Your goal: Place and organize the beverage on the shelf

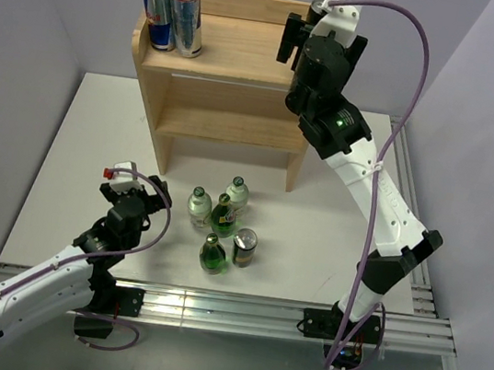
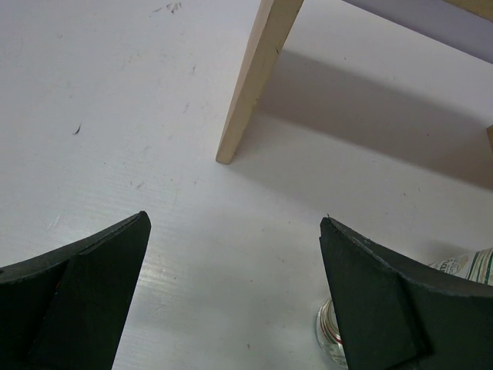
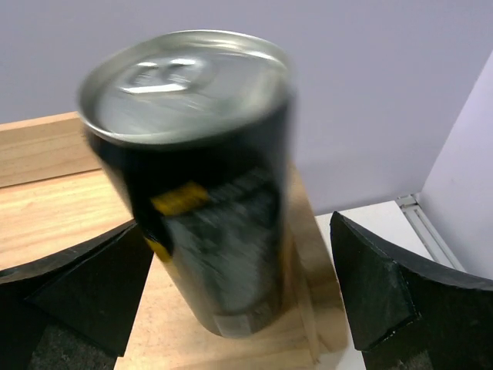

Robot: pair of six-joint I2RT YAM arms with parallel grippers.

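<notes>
Standing on the shelf (image 1: 239, 49) top, the can (image 3: 208, 223) (blurred, maybe tilted) is inside the right gripper (image 3: 236, 231), jaws wide apart; left gripper (image 2: 234, 220) wide too.

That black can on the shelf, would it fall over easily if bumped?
Probably: the black can is tall and narrow, so a bump high up would likely tip it. It stands near the right edge of the shelf, so it might fall off. Its smooth metal looks slippery.
</notes>
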